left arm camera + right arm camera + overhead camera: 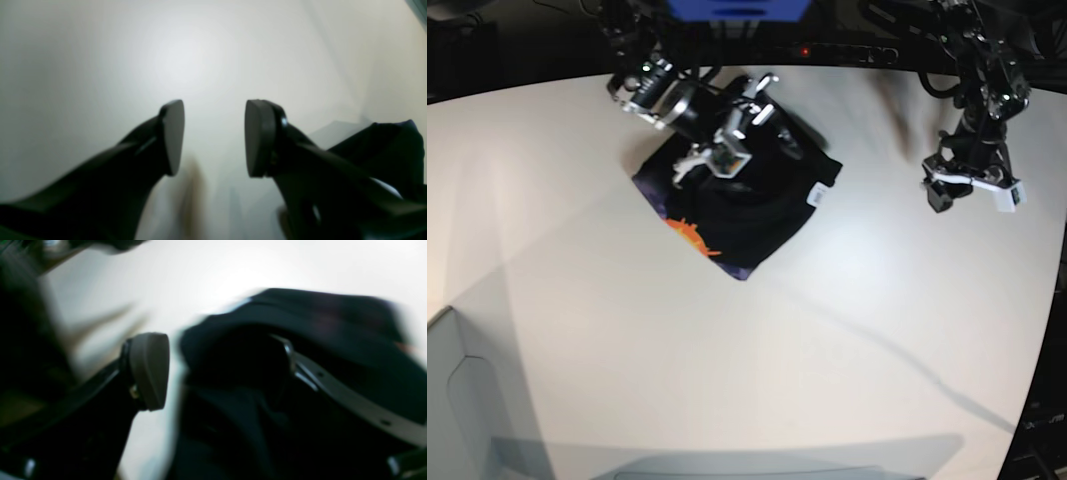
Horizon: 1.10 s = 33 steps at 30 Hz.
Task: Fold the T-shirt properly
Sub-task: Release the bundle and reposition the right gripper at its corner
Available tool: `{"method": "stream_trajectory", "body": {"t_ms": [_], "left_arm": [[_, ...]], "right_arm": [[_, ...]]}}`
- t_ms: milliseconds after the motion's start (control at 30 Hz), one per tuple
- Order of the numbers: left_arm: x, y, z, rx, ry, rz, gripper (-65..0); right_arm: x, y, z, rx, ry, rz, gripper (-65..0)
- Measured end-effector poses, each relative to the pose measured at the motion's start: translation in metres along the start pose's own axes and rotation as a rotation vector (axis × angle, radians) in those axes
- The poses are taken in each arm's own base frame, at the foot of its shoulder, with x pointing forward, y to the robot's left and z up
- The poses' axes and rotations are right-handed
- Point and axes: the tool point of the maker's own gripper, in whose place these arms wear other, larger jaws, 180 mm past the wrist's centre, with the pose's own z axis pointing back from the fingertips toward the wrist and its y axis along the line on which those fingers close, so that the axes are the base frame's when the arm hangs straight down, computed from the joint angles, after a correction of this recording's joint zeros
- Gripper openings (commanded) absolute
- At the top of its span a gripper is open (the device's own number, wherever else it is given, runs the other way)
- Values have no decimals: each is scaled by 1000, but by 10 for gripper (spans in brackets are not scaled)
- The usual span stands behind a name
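One folded T-shirt (747,205), corners diamond-wise, seemingly no long axis; left claw part open, right wide, both empty.

Right wrist view is motion-blurred: the T-shirt (300,340) smears across the right half, hiding 1 finger of the right gripper (213,370). In the base view, the shirt's purple print (667,215) is too small to read.
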Motion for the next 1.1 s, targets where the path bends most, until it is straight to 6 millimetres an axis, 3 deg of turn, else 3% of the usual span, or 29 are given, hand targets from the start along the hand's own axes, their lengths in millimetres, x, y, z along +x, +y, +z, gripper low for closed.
{"method": "stream_trajectory", "body": {"t_ms": [133, 300, 567, 733, 833, 1000, 1100], "left_arm": [[0, 0, 0, 1, -1, 1, -361], [0, 0, 0, 0, -1, 3, -361], [4, -3, -1, -6, -12, 4, -361], [4, -3, -1, -7, -12, 5, -361], [4, -3, -1, -6, -12, 4, -361], [3, -2, -1, -5, -10, 4, -361], [3, -2, -1, -5, -9, 4, -361]], "right_arm": [[10, -37, 24, -125, -22, 21, -219], [-8, -65, 46, -229, 28, 0, -219], [-35, -45, 58, -215, 95, -61, -220], [-41, -34, 49, -174, 103, -78, -231], [-40, -32, 48, -165, 102, -77, -330], [-32, -25, 39, -133, 77, -67, -650], [-36, -21, 42, -134, 89, -78, -650]]}}
